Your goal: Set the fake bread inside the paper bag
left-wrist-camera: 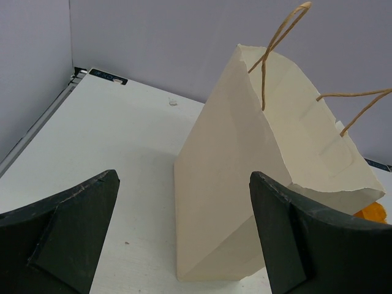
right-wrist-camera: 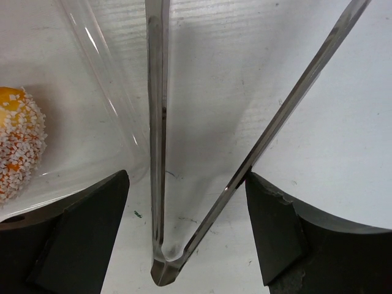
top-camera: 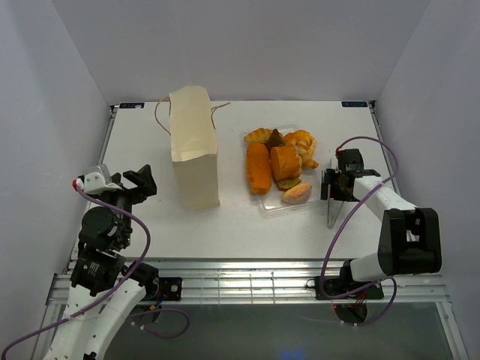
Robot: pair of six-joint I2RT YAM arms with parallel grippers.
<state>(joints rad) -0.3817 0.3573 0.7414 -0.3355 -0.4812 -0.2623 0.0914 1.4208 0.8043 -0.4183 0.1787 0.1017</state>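
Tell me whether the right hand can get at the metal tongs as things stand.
Probably yes. The right hand is open right over the tongs, a finger either side of them. They lie on the table beside the clear tray, with nothing on them.

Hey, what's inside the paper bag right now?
Nothing shows: the paper bag stands upright and its walls hide the inside in every view. The fake bread that can be seen lies in the clear tray beside it.
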